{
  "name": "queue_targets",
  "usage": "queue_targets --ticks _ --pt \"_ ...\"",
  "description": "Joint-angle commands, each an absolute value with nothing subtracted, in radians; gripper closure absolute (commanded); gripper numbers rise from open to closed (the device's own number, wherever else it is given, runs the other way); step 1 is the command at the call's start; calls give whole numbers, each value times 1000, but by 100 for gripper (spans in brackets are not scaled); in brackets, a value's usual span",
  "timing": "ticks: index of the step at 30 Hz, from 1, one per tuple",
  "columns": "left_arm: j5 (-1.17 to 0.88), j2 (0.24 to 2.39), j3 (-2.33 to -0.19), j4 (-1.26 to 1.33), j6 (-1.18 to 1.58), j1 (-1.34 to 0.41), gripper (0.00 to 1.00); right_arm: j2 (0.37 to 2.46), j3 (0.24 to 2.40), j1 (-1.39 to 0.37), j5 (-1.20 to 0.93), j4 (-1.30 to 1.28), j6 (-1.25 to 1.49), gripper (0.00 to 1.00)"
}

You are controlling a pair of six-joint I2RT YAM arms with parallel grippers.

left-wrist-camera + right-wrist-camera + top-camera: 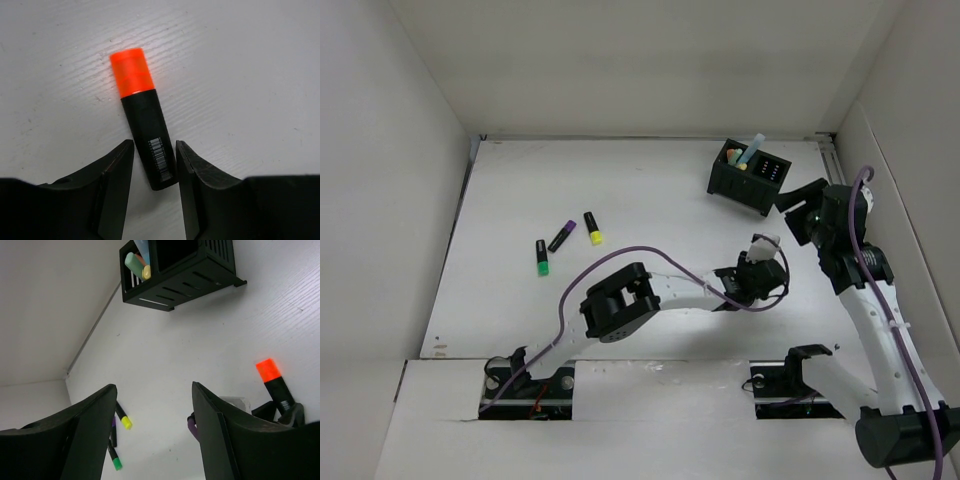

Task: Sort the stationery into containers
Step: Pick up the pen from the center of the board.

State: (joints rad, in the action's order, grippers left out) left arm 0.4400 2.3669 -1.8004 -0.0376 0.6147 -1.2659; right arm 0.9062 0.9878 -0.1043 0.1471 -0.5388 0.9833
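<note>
A black marker with an orange cap (145, 125) lies on the white table. My left gripper (154, 145) is open and low over it, its fingers either side of the marker's black tail end. In the top view the left gripper (760, 275) hides this marker. The marker also shows in the right wrist view (272, 377). My right gripper (154, 387) is open and empty, up in the air near the black organiser (732, 183). The organiser (170, 290) holds pastel markers (135, 262) in one compartment. Black markers with green (542, 258), purple (561, 236) and yellow (592, 228) ends lie at the left.
White walls enclose the table on three sides. The organiser stands near the back right corner. The left arm's purple cable (650, 255) loops over the middle of the table. The right arm (870, 300) stands along the right wall.
</note>
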Motion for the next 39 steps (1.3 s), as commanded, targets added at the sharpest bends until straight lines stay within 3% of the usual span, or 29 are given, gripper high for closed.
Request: queue_targets --ticks 1,6,9,15,18,21,23,25,31,39 --pt "529 2407 -1818 -173 632 -1262 64 876 986 -98 123 -491 951 32" --pt "595 2437 -1847 -273 661 -1262 71 867 995 -89 61 -470 951 32" --pt "607 2395 -1751 -262 661 -1262 74 867 996 -89 40 -469 942 32" --pt "620 2345 -1674 -241 624 -1262 59 877 948 -89 20 -440 942 32" --pt "620 2345 -1674 -250 615 -1262 59 877 939 -89 11 -420 942 31" --pt "629 2336 -1635 -250 615 -1262 67 877 930 -89 11 -420 933 25" --pt "647 2297 -1582 -236 624 -1262 83 877 920 -89 11 -420 933 21" --pt "647 2214 -1496 -180 624 -1262 91 887 911 -89 2 -411 922 17" --pt "588 1936 -1280 0 591 -1218 100 905 891 -89 -57 -379 913 12" --pt "502 1599 -1065 152 561 -1146 100 929 809 -89 -257 -282 913 11"
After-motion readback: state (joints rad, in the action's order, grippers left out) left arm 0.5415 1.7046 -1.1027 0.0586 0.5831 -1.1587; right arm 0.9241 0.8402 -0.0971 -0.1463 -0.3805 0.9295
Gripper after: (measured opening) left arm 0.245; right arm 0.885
